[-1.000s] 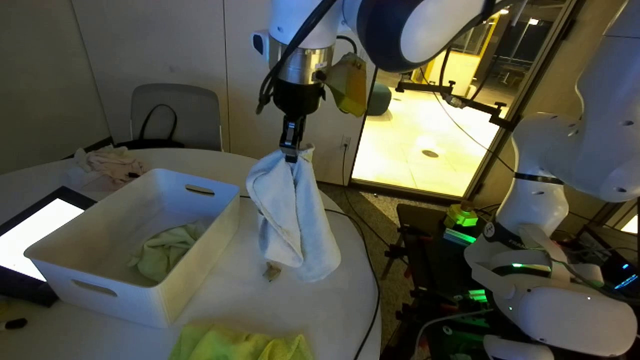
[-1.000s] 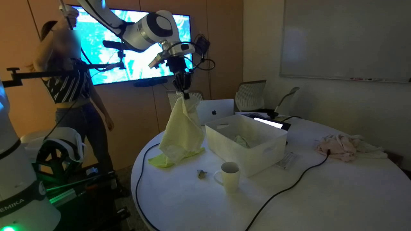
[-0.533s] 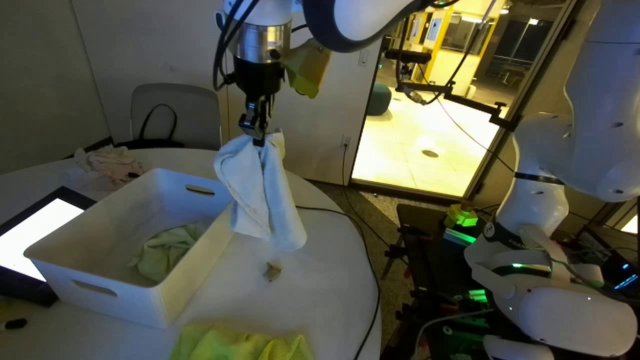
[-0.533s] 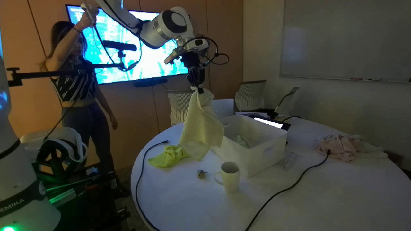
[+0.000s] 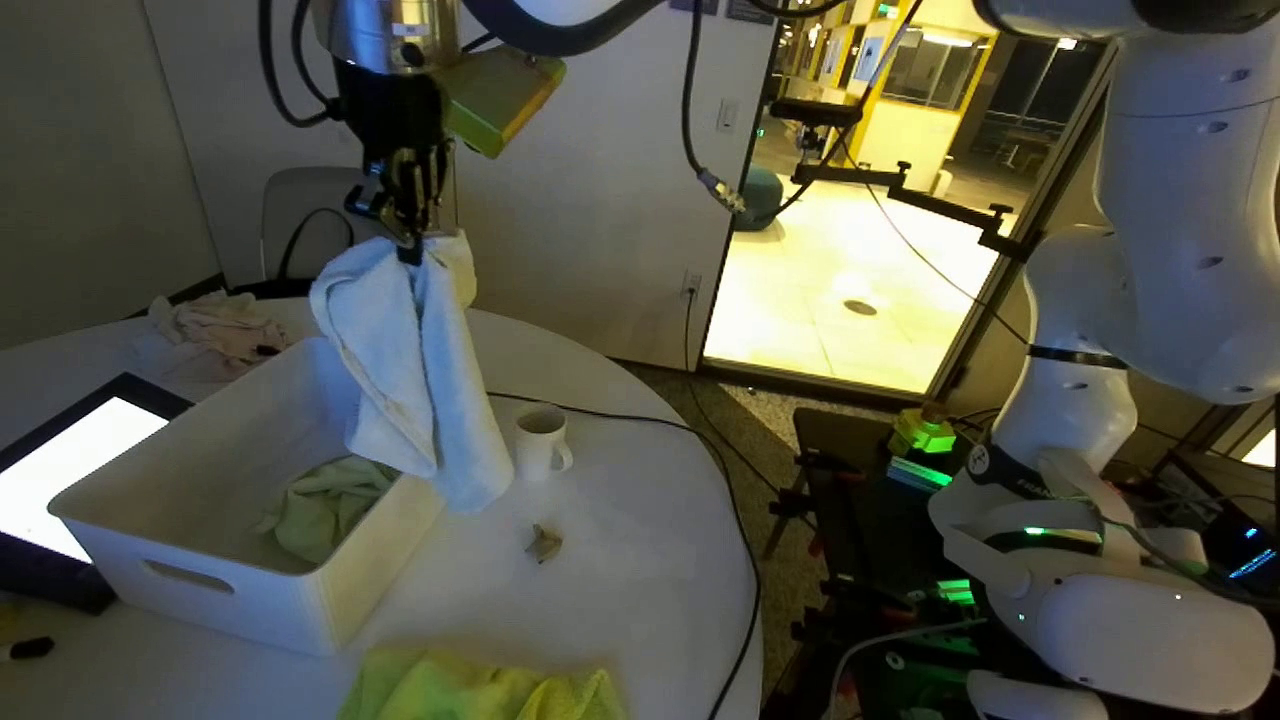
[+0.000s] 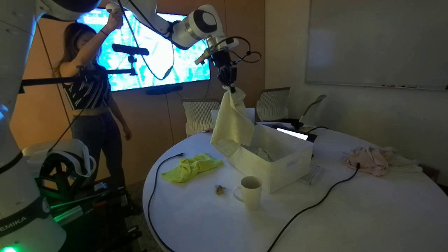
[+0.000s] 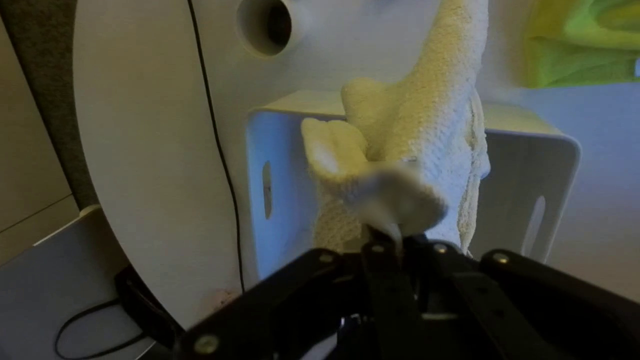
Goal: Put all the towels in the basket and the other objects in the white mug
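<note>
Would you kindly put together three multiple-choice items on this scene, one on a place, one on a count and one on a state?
1. Where is the crumpled pale green towel relative to the basket?
A) under it
B) inside it
C) behind it

2. How many mugs stand on the table?
A) one
B) three
C) four

3. How do the jaws stand?
A) open, with nothing between them
B) open around a mug
C) closed on a hanging towel

1 B: its folds show within the basket's walls in an exterior view.
2 A: both exterior views show a single one.
3 C: the cloth hangs down from the closed jaws.
</note>
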You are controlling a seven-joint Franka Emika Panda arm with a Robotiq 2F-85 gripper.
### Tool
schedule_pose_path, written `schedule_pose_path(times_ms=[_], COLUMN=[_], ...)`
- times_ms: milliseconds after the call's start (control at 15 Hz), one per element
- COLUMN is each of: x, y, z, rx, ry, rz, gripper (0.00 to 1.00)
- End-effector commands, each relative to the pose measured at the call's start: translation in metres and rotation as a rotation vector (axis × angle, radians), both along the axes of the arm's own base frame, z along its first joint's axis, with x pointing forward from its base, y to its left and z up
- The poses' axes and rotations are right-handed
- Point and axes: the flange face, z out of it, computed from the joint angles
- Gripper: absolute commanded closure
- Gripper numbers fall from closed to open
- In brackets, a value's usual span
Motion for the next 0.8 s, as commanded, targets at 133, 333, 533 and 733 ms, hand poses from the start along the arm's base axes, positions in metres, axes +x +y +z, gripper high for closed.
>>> schedule_pose_path(times_ms=[133,333,533,733], x=[0.053,0.071,0.085,0.094], y=[0.010,0.008,0.006,-0.001], z=[0.019,0.025,0.028,0.011], rx=[0.020,0.037,0.043,0.032], ry=[-0.104,-0.164,-0.213,-0.185], rz=[-0.053,-0.100,-0.139,-0.155], gripper=[0.98,0.98,0.98,0.98])
